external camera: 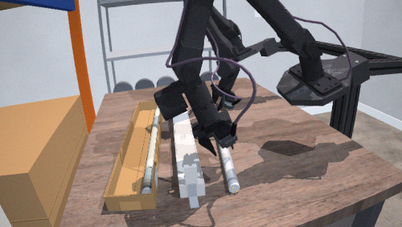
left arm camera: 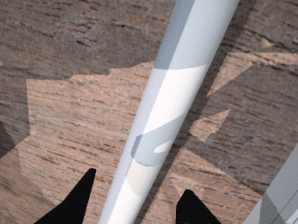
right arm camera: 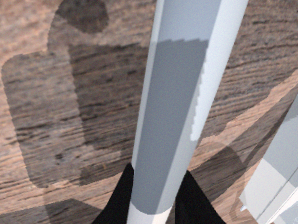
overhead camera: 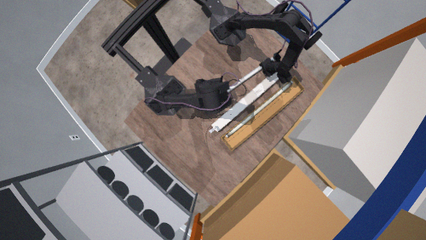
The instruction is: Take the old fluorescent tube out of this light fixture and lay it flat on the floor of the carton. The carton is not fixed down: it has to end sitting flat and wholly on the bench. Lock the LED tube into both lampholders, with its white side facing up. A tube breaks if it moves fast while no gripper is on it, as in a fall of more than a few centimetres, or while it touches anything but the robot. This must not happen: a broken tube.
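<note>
The old tube (overhead camera: pixel 260 107) (external camera: pixel 152 149) lies lengthwise inside the carton (overhead camera: pixel 268 111) (external camera: pixel 129 203), along the wall nearest the light fixture. The white fixture (overhead camera: pixel 238 111) (external camera: pixel 185 138) (right arm camera: pixel 277 175) stands on the bench beside it, with no tube in it. The LED tube (overhead camera: pixel 249 77) (external camera: pixel 228 163) (left arm camera: pixel 172 95) (right arm camera: pixel 170 100) lies low along the fixture's other side. My left gripper (external camera: pixel 223 149) (left arm camera: pixel 139 187) is open, its fingers apart on either side of the LED tube. My right gripper (right arm camera: pixel 156 174) is shut on the LED tube further along. Which side faces up is unclear.
The carton looks flat on the wooden bench (overhead camera: pixel 166 132) (external camera: pixel 273 193). Large boxes (overhead camera: pixel 277 200) (external camera: pixel 36 153) stand beyond the bench edge on the carton's side. The left arm reaches over the fixture's end. A shelf rack (overhead camera: pixel 128 187) (external camera: pixel 157 52) stands past another edge.
</note>
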Controlling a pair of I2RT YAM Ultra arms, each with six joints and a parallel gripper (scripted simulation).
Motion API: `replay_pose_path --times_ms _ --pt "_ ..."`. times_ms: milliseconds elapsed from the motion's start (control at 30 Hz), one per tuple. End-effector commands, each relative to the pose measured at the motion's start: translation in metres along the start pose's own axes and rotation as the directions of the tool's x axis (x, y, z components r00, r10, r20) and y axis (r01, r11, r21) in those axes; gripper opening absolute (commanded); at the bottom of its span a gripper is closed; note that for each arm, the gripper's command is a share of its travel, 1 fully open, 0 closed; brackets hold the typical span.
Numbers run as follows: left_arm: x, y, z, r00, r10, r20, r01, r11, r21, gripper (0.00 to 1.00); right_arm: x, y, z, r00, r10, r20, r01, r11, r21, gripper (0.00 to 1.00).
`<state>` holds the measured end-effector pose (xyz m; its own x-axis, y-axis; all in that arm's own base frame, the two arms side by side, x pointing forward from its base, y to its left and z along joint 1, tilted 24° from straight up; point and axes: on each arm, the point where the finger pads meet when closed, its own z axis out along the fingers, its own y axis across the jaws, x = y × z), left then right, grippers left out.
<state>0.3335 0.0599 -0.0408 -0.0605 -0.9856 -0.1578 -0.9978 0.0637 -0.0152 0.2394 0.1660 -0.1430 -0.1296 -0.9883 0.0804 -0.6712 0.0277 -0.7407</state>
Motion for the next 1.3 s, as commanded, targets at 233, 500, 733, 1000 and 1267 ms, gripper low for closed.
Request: replay_pose_path --times_ms 233,500,733,1000,1267 --pt "-0.003 -0.003 0.029 1.0 -0.003 0.003 0.003 1.0 0.023 0.49 -0.003 -0.004 -0.008 1.0 -0.005 0.024 0.005 1.0 0.018 0.11" --pt "-0.001 -0.017 0.025 1.0 0.006 0.008 -0.006 0.999 0.049 0.49 -0.003 -0.004 -0.008 1.0 -0.005 0.024 0.005 1.0 0.018 0.11" --pt "-0.002 -0.006 0.029 1.0 0.004 0.006 -0.004 1.0 0.029 0.49 -0.003 -0.004 -0.008 1.0 -0.005 0.024 0.005 1.0 0.018 0.11" --pt "-0.001 -0.003 0.027 1.0 0.005 0.007 -0.006 1.0 0.028 0.11 -0.003 -0.004 -0.008 1.0 -0.005 0.024 0.005 1.0 0.018 0.11" --pt "-0.001 -0.003 0.027 1.0 0.005 0.007 -0.006 1.0 0.028 0.11 -0.003 -0.004 -0.008 1.0 -0.005 0.024 0.005 1.0 0.018 0.11"
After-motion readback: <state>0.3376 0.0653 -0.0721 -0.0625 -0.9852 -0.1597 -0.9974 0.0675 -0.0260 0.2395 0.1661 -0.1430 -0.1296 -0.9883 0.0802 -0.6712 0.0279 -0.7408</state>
